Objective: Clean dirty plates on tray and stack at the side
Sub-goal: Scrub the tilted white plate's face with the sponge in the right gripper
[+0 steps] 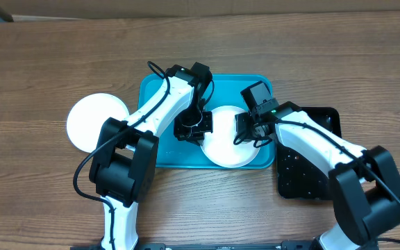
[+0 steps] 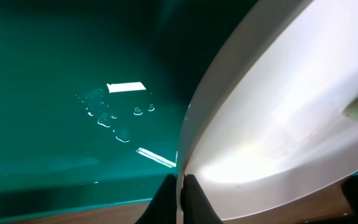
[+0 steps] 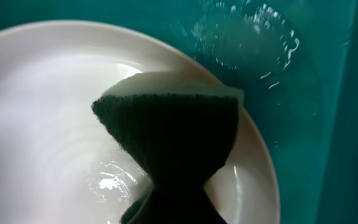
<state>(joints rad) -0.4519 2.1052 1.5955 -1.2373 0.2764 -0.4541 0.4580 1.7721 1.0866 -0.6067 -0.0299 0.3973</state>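
Though well begun, nowhere near done. Found at the side, on the wooden table (image 1: pixel 33 83) left of the turquoise tray (image 1: pixel 155 156): a first white plate (image 1: pixel 92 123), clean-looking from overhead, with nothing visibly stacked on it. Found on the tray's right half: a second white plate (image 1: pixel 229 144), in mid-wash. Pinched at the rim by the left gripper (image 2: pixel 182 190), pressed together on the edge as if to steady it. Met from the other side by the right gripper (image 1: pixel 247 128), clamped on a green-faced scouring sponge (image 3: pixel 169 134), squeezed to a waist and lying over the plate's inner wall near the rim. Wet sheen in the well, no orange smear in the part seen. Water droplets (image 2: pixel 110 115) on the tray floor beside it. No pale yellow-green plate anywhere in view; cannot say where. Judged left to do: finish wiping, lift out, stack on the first white plate. Black tray (image 1: pixel 311 184) at right, partly under the arm.
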